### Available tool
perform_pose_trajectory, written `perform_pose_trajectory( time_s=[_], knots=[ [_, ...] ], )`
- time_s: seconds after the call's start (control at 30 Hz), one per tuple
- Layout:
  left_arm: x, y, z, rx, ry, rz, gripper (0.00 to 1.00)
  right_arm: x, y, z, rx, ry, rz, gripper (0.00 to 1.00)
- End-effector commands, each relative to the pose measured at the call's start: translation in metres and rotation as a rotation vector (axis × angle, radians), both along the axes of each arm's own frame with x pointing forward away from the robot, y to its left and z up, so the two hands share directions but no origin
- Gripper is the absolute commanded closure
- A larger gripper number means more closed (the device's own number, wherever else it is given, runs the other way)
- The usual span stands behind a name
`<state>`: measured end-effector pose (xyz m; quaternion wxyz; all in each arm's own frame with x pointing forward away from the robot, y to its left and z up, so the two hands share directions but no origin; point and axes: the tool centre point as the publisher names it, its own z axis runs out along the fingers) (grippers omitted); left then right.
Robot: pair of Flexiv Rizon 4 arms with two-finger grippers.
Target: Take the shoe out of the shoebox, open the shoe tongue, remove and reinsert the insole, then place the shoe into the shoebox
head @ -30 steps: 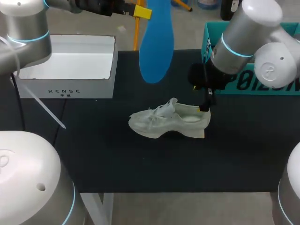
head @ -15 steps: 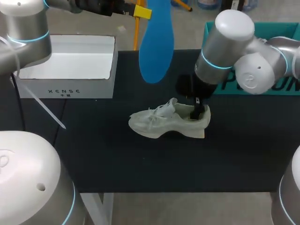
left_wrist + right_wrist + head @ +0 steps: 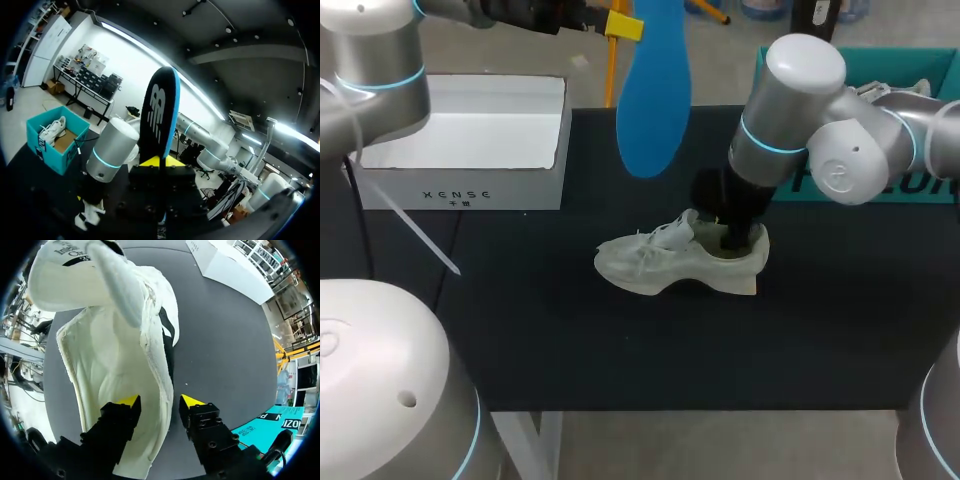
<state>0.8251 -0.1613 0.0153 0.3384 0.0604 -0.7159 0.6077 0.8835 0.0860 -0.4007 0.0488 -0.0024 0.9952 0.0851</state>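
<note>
Sneaker [image 3: 670,265] is lying on its sole on the black table [image 3: 620,350], nearest the robot of the task's things. Its long axis is running across the robot's front, toe toward the robot's left and heel toward its right. Its tongue [image 3: 688,221] is standing up off the opening, and the footbed inside is showing bare.

At the sneaker's heel end the right gripper [image 3: 160,402] is reaching down and straddling the collar wall. One yellow-tipped finger is sitting inside the sneaker and the other outside it. They are spread fairly wide, with a gap showing beside the outer finger, so it is gripping nothing.

Beyond the sneaker and high above its toe half, the left gripper [image 3: 160,162] is pinching the blue insole [image 3: 655,90] near its middle. The insole is hanging upright, with what looks like its broader end lowermost.

Reinsertion is likely turning on this: the insole's long axis is standing about square to the sneaker's, and the opening is facing up. The left gripper would be needing to tip the insole over and feed it down toward the toe.

Farther off, left of the sneaker, the open white shoebox [image 3: 460,190] is waiting. To the sneaker's right a teal box [image 3: 52,150] is standing.
</note>
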Motion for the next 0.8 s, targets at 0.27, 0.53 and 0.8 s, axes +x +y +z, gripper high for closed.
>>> perform_pose_trajectory(
  time_s=[0.27,0.53,0.8],
  knots=[
    [0.000,0.000,0.000,0.004,0.000,0.000,1.00,-0.005,-0.008,0.022,0.017,-0.013,-0.003,1.00],
    [0.000,0.000,0.000,0.004,0.000,0.000,1.00,-0.005,-0.026,0.069,0.038,-0.042,-0.014,1.00],
    [0.000,0.000,0.000,0.004,0.000,0.000,1.00,-0.005,-0.032,0.078,0.041,-0.016,-0.024,1.00]
  ],
)
